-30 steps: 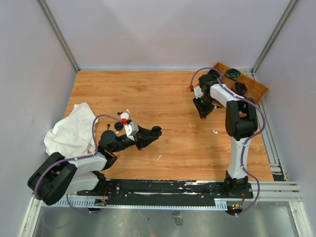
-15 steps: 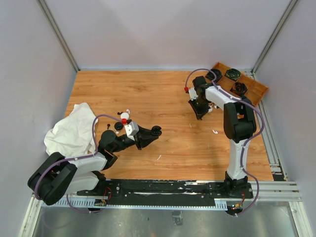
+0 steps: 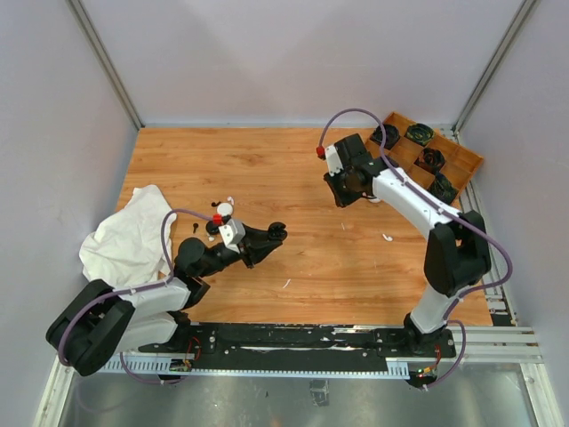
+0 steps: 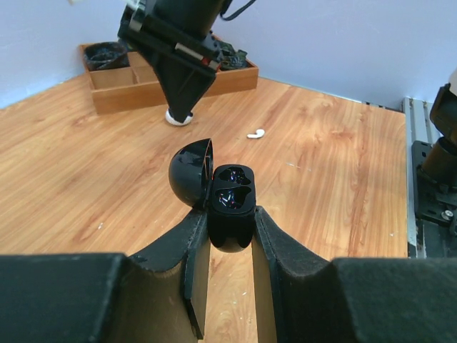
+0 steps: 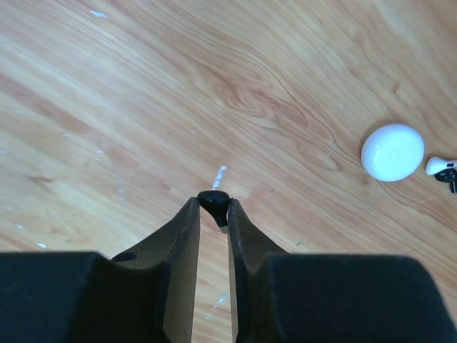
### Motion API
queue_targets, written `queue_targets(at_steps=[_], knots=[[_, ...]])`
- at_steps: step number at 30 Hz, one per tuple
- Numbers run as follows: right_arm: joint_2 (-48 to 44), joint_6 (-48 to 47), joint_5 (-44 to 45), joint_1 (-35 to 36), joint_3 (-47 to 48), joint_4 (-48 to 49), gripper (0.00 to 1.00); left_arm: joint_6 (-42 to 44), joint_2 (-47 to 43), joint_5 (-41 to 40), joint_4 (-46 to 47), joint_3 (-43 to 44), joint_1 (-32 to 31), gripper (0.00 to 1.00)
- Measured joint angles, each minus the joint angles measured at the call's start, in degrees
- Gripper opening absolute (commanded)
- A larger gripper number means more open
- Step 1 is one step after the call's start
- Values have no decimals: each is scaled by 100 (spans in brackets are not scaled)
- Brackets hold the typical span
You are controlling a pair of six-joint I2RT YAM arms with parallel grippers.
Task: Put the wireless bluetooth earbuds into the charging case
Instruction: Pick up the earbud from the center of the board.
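Step in hand: carrying one bud over to the case.

- right claw [image 5: 213,211] is pinched together on a black earbud [image 5: 213,200], tips only, held above the bench [image 5: 107,86].
- left claw [image 4: 230,227] is clamped on the lower half of the black case [image 4: 232,191]. The lid [image 4: 191,173] is swung open to the side and the wells face up, clear of the bench.
- In the top view the two claws are fairly close together near the middle, the right one just up and to the right of the left one.

Next move, my read: bring the right claw across and line the bud up over a free well, stem first, then lower and let go. The grip is shallow and the well is small, so orientation matters more than speed. The left claw only has to hold steady.

Also about: a white earbud [image 4: 255,133] lies loose on the bench, and a white puck [image 5: 392,151] sits under the right claw's side. The tray [image 4: 143,98] is at the far right and the cloth [image 3: 124,233] at the left.

Hard to make out:
- The wells are glossy black, so I can't tell if either one is filled.
- The bud's stem is hidden between the claw tips, so its orientation is unknown.
- A second white bud at the right-wrist frame edge is cut off.
- The small bits by the left wrist in the top view are too small to name.
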Motion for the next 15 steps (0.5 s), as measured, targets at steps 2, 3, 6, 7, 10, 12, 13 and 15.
queue_targets(at_steps=[2, 3, 6, 7, 10, 12, 13, 15], knots=[[-293, 81, 4, 175, -107, 133, 15, 0, -50, -72, 39, -46, 0, 0], [-450, 122, 22, 280, -168, 205, 15, 2, -79, -125, 52, -72, 0, 0], [-855, 238, 85, 557, -354, 431, 15, 7, -153, -264, 96, -153, 0, 0], [-1001, 286, 105, 669, -420, 511, 15, 11, -177, -321, 129, -190, 0, 0], [-1316, 398, 153, 942, -533, 717, 15, 28, -210, -435, 201, -245, 0, 0], [-1561, 468, 190, 1139, -647, 903, 15, 52, -219, -483, 254, -264, 0, 0], [-1687, 507, 195, 1235, -706, 997, 15, 66, -219, -514, 295, -284, 0, 0], [-1930, 581, 199, 1405, -811, 1178, 15, 85, -219, -553, 396, -339, 0, 0]])
